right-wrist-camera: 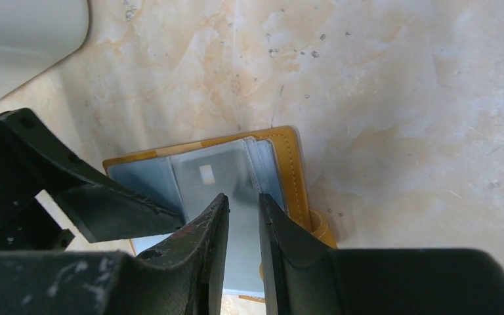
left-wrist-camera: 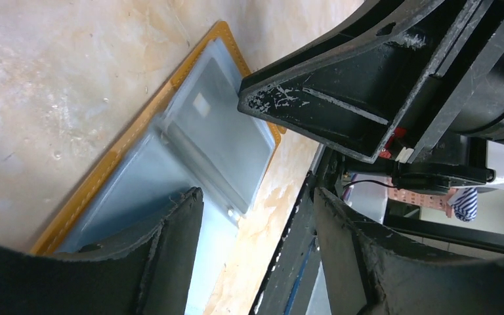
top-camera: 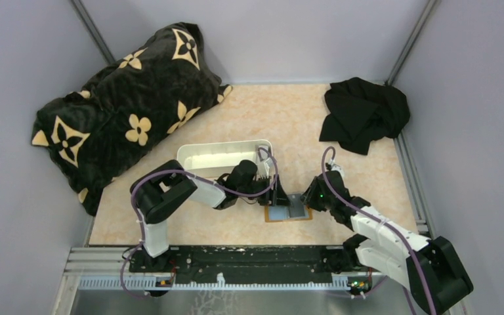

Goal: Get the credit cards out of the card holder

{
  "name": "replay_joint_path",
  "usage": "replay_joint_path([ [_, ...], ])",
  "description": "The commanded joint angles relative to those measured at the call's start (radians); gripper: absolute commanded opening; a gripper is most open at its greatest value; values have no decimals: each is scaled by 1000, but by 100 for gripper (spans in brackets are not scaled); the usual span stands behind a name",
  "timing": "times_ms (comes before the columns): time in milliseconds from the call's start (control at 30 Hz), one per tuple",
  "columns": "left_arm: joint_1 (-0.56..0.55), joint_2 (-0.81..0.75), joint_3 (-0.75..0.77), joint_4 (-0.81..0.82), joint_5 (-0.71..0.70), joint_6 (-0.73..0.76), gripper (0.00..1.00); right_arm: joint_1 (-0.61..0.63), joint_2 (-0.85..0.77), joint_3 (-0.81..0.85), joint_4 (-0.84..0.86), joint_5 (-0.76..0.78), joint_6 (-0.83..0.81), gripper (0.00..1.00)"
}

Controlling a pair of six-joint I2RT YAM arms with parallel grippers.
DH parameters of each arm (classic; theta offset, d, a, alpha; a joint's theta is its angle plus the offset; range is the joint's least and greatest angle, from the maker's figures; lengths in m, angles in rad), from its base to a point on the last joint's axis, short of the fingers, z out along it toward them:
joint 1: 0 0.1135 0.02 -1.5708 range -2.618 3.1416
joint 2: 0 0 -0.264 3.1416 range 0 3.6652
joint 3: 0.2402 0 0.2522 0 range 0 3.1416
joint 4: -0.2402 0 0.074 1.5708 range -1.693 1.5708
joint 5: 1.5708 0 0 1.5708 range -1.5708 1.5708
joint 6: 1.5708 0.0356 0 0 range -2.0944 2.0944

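Right fingers nearer: grey credit card runs 12-to-6 through their narrow gap; pinch unconfirmed. Left fingers spread wide over card holder.

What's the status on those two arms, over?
Left gripper open over wallet. Right gripper narrowed over grey card, grip unclear. Card not yet out. Tray behind, out of the way.
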Motion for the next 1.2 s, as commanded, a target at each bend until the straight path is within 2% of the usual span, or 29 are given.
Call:
replay_joint_path([
  [0,-4,53,26,43,34,-34,70,-7,22,-50,41,-47,21,25],
  [367,-6,102,31,121,34,-82,68,-7,33,-68,62,-70,25,25],
  [567,-5,84,18,219,43,-115,63,-7,30,-90,73,-78,31,25],
  [1000,1,73,-6,299,51,-156,61,-6,48,-116,98,-81,33,25],
  [1167,11,114,-21,326,40,-196,57,-7,25,-123,86,-98,30,24],
])
